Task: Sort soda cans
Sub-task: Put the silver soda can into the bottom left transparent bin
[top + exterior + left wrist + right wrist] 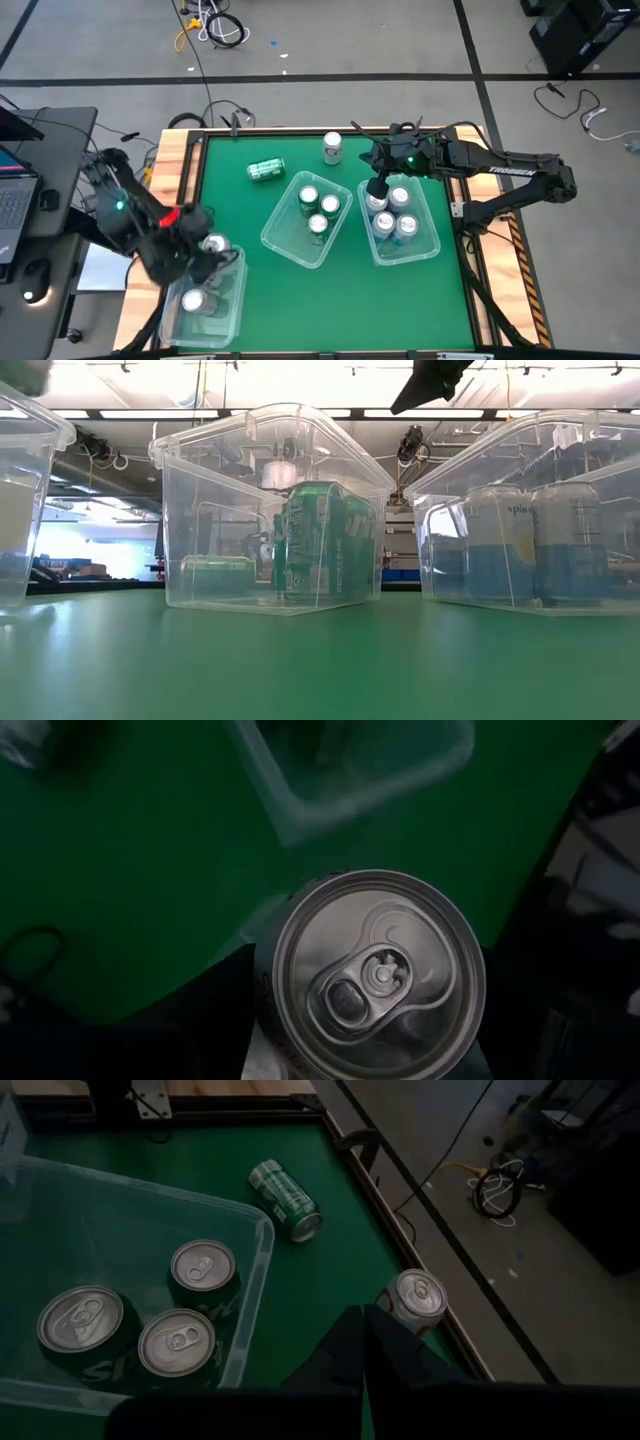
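Grippers first: we see the left gripper (pixel 205 252) at the near left corner of the green surface (pixel 240 210), its fingers spread wide around a silver-white can (pixel 214 244) and clamped on its body. That can hangs upright over the far end of the left clear bin (pixel 236 300); from the left wrist view we look straight down on its shiny top (pixel 378 975), pull tab plainly showing. One more silver-topped can (pixel 194 301) stands inside the same bin, toward its near end.

We find the right gripper (pixel 377 187) with its fingers pressed together and nothing between them, poised above the far end of the right clear bin (pixel 432 238). In that bin we count blue cans (pixel 397 222) standing upright in a cluster, seen as blue bodies through the wall in the low view (pixel 500 545).

We see the middle clear bin (pixel 275 232) sitting at an angle between the other two, with three green cans (pixel 318 208) upright in it. Two cans remain loose on the surface beyond the bins: a green can (pixel 266 170) lying on its side, and a silver-white can (pixel 332 147) standing upright near the far edge, just beside the wooden rim in the right wrist view (pixel 417 1297).
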Robot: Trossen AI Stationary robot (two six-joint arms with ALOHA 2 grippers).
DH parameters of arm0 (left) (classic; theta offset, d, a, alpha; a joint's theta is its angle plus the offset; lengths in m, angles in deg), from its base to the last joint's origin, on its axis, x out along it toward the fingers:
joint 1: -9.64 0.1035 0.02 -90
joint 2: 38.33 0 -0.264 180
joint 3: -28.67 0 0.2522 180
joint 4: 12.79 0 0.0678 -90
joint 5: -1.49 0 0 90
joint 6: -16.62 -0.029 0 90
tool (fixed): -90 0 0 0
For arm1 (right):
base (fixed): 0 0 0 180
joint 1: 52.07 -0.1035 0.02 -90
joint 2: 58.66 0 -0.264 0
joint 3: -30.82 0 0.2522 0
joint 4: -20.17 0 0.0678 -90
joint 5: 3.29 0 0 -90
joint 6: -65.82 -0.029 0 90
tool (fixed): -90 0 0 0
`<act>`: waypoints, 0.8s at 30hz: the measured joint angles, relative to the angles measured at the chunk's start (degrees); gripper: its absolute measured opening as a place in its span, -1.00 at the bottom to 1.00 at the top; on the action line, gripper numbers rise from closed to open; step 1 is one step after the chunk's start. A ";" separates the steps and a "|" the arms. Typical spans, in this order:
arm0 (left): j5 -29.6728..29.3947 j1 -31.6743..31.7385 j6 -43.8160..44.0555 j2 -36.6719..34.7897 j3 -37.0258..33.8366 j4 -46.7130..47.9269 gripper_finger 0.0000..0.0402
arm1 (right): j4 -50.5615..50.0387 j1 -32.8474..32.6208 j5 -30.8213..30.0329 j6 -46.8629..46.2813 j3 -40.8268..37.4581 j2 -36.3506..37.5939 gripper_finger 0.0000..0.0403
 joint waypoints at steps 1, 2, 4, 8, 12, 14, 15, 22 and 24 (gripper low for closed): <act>-0.04 -1.56 0.90 0.04 -1.37 -0.98 0.47 | 0.02 0.01 0.00 0.19 0.00 0.00 -1.00; -0.03 -3.01 1.87 0.10 -2.62 -2.35 0.47 | 0.02 -0.02 0.00 0.29 0.00 0.00 -1.00; -0.43 -5.48 4.10 0.15 -4.94 -5.74 0.47 | 0.02 -0.02 0.00 0.30 -0.01 0.00 -1.00; -2.84 -9.49 11.32 0.15 -8.81 -5.44 0.47 | 0.02 -0.01 0.00 0.29 0.00 0.00 -1.00; -2.71 -10.79 11.29 0.17 -11.97 -5.85 0.47 | 0.30 0.00 0.00 0.29 0.00 0.00 -1.00; -1.96 -10.75 8.44 0.17 -12.92 -5.61 0.47 | 0.81 -0.01 0.00 0.29 0.00 0.00 -1.00; -1.45 -10.72 6.88 0.17 -13.15 -5.63 0.47 | 0.94 -0.01 0.00 0.28 -0.01 0.00 -1.00; -0.38 -10.71 -5.32 0.15 -13.88 -6.09 0.47 | 1.03 -0.02 0.00 -1.25 0.00 0.00 -1.00; -0.40 -10.71 -7.81 0.15 -13.92 -7.09 0.47 | 1.20 -0.13 0.00 -1.41 0.00 0.00 -1.00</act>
